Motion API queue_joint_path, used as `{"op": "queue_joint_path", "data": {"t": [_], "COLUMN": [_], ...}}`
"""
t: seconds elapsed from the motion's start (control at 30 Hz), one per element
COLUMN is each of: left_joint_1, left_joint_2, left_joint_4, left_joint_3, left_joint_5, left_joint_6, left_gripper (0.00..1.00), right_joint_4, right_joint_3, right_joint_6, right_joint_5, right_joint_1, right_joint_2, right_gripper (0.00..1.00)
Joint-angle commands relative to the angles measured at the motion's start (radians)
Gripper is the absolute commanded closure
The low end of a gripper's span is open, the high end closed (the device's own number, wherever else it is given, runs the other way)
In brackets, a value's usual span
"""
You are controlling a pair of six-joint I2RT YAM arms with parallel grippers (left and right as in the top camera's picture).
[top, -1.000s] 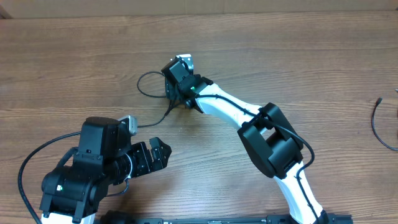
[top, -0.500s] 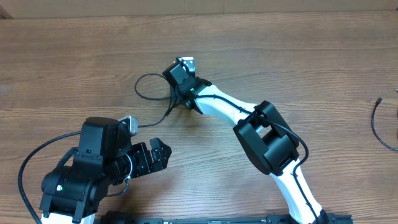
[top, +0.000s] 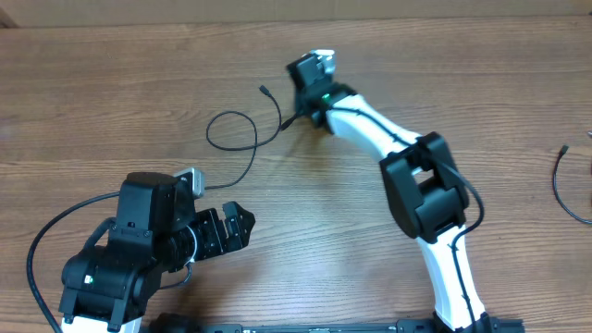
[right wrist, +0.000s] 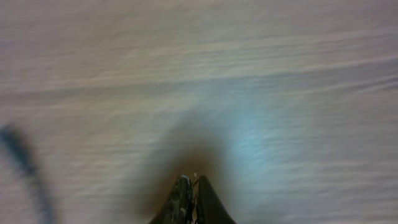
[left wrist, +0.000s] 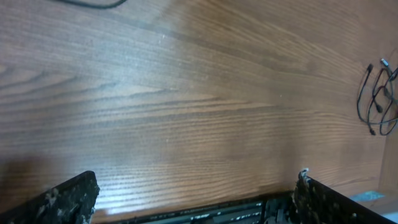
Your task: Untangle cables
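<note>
Moved: right arm [top: 370,134] has swung up and to the right over the desk [top: 444,55] since a second ago, leaving the cable [top: 252,148] behind on the desk. Left arm has not shifted.
Right hand [top: 298,118]: fingers pressed together, holding nothing. In the overhead view the cord lies just left of its tips. Wrist view is badly motion-blurred and shows only the closed tips and a dark smear at the left edge.
Left hand [top: 231,227]: fingers spread wide, holding nothing, hanging over bare wood at the lower left. Its wrist view shows both fingers well apart.
Cable: thin black cord on the desk, left of the right hand. It makes one loop mid-desk, then trails down-left toward the left arm's wrist.
Plug tip [top: 263,90]: free end, lying on the wood up-left of the right hand, apart from it.
Cable bundle [top: 558,180]: more thin black cord at the far right edge of the desk, well apart from both hands. Left wrist view shows it as a few overlapping loops; I cannot tell how many cords.
</note>
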Motion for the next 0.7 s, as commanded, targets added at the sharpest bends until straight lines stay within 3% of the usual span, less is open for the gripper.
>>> {"op": "queue_joint_path", "data": {"t": [0.0,0.03,0.1,0.13,0.27,0.4,0.67], "left_joint_1": [0.0,0.0,0.0,0.0,0.0,0.0,0.0], "left_joint_2": [0.0,0.0,0.0,0.0,0.0,0.0,0.0], "left_joint_4": [0.011,0.014,0.019,0.021,0.02,0.02,0.02], "left_joint_3": [-0.004,-0.004,-0.004,-0.004,-0.004,-0.004,-0.004], "left_joint_5": [-0.011,-0.011,-0.011,-0.011,-0.01,-0.003,0.005], "left_joint_6": [0.024,0.024,0.024,0.024,0.024,0.023,0.023], "left_gripper": [0.0,0.0,0.0,0.0,0.0,0.0,0.0], "right_joint_4": [-0.005,-0.003,0.011,0.014,0.026,0.05,0.079], "right_joint_3": [0.031,0.031,0.031,0.031,0.031,0.031,0.03], "right_joint_6": [-0.077,-0.113,-0.197,-0.23,-0.262,-0.327,-0.382], "right_joint_5": [-0.047,-0.106,-0.217,-0.269,-0.402,-0.481,-0.489], "right_joint_1": [-0.021,-0.023,-0.023,-0.022,-0.011,0.003,0.008], "right_joint_2": [-0.072,-0.077,-0.077,-0.077,-0.072,-0.061,-0.029], "right_gripper": [0.96,0.83,0.4,0.35,0.21,0.14,0.16]}}
